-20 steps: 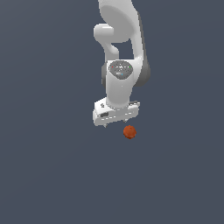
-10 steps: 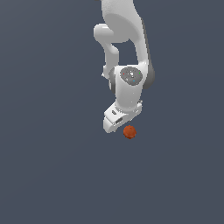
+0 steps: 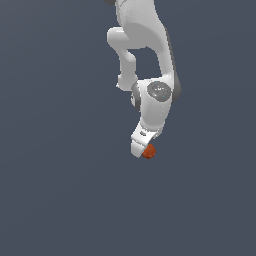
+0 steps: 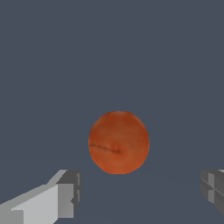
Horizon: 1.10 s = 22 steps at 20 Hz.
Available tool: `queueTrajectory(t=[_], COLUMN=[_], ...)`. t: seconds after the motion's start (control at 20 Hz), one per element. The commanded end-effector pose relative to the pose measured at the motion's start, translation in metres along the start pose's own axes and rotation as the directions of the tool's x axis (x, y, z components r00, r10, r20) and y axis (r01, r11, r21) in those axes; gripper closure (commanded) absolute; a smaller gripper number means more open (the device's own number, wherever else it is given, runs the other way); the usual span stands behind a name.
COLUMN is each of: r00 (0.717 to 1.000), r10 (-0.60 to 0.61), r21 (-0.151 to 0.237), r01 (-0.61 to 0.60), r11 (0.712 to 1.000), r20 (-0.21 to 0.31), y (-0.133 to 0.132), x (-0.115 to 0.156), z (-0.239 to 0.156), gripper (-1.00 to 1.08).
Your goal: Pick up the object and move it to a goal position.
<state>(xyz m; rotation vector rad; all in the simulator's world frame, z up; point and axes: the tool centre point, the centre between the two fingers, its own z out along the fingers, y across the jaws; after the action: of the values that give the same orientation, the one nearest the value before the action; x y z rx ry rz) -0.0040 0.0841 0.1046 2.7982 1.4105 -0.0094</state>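
Note:
The object is a small orange-red ball (image 3: 149,151) lying on the plain dark grey floor. In the exterior view the white gripper (image 3: 141,149) hangs right over it and covers part of it. In the wrist view the ball (image 4: 118,142) sits between and beyond the two fingertips (image 4: 65,194), which stand wide apart and do not touch it. The gripper (image 4: 140,194) is open and empty.
The white arm (image 3: 150,60) comes down from the top of the exterior view. The dark grey floor (image 3: 60,190) spreads all around, and nothing else shows on it.
The wrist has turned and the gripper has come down over the ball, toward the exterior view's right. The ball has stayed in place.

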Motion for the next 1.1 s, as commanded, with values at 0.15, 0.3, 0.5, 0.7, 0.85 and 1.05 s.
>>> queueTrajectory(t=[0.15, 0.3, 0.5, 0.7, 0.85, 1.05], r00=[0.995, 0.992, 0.990, 0.990, 0.990, 0.990], r10=[-0.100, -0.129, -0.143, -0.138, -0.139, -0.142], r21=[0.002, 0.003, 0.003, 0.003, 0.003, 0.003], r01=[0.100, 0.129, 0.143, 0.138, 0.139, 0.142], r11=[0.995, 0.992, 0.990, 0.990, 0.990, 0.990], r20=[-0.006, -0.009, -0.010, -0.009, -0.009, -0.009], y=[-0.008, -0.010, -0.012, -0.011, -0.012, -0.013], x=[0.008, 0.010, 0.011, 0.011, 0.011, 0.011], z=[0.005, 0.007, 0.007, 0.011, 0.021, 0.042], gripper=[-0.92, -0.92, -0.92, -0.92, -0.92, -0.92])
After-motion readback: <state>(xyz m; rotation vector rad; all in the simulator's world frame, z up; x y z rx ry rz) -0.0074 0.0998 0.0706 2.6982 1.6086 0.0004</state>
